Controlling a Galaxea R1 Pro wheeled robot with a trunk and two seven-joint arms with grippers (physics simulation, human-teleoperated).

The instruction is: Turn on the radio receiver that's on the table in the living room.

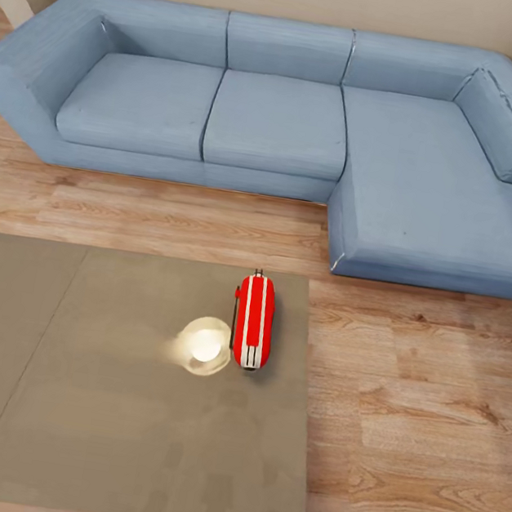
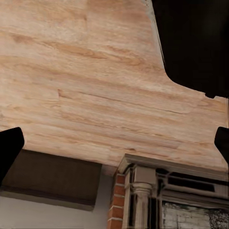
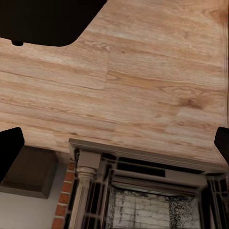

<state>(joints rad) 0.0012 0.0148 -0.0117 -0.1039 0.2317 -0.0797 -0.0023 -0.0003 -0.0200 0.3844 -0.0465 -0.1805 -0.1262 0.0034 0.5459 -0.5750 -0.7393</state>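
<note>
Room: blue sofa [image 1: 310, 124] against beige walls, plank floor [image 1: 429, 416].
Tabletop [image 1: 96, 429]: grey, glossy; red radio [image 1: 253, 320] lies near its far right edge, beside a lamp's reflection [image 1: 204, 344].
Grippers: both spread wide, empty, aimed floorward.
Advice: bring one arm up over the radio, press gently.

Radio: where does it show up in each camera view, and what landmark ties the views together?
Head view: the radio lies on the table near its far right corner, beside a lamp glare, with the sofa beyond.
Left wrist view: the camera looks at wood floor and a brick fireplace.
Right wrist view: floor and fireplace again.
Shared landmark: the wood floor.
</note>
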